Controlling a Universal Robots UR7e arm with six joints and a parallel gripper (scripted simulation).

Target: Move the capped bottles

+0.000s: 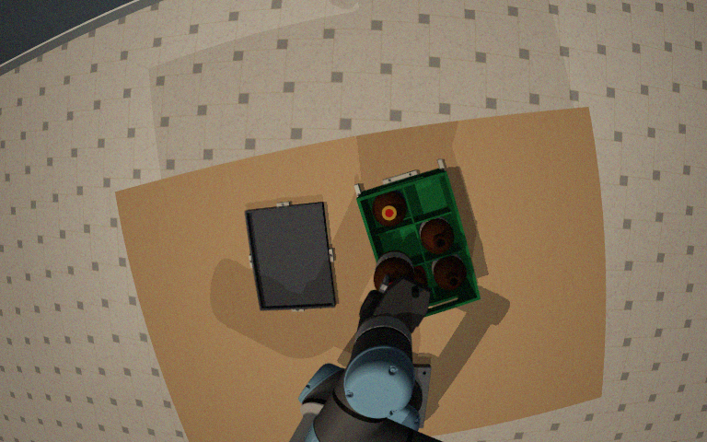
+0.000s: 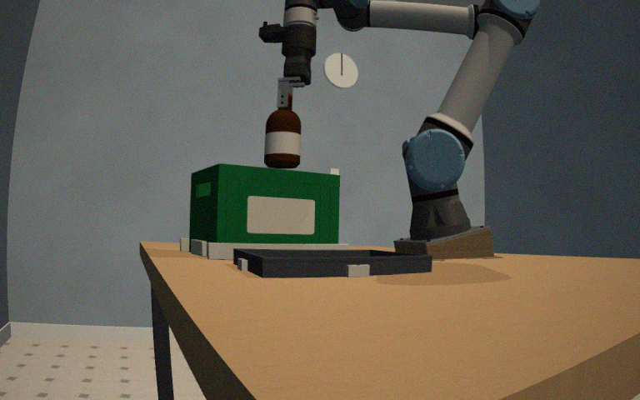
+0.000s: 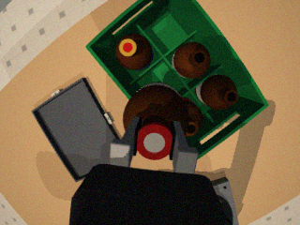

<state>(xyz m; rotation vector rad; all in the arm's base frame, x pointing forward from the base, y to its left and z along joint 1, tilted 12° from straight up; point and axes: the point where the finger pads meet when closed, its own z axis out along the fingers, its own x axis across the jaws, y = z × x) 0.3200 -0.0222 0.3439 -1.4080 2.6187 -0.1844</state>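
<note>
My end effector [image 3: 154, 150] is pinching the red-capped neck of a brown bottle [image 2: 282, 138], which hangs upright at the centre of the exterior view, its base just above the green crate [image 2: 264, 207]. It looks like rigid glass: smooth, breakable, heavy below so narrow a hold, so I judge it may swing or slip. The dark tray [image 1: 290, 255] lies left of the crate on the surface.

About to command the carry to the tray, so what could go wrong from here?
1. The gripper holds the capped bottle only by its neck, so a quick swing could tilt or drop it.
2. Its base hangs barely above the crate rim; moving sideways now could snag and shift the loose crate.
3. The shallow tray gives little support if the bottle lands tilted.
</note>
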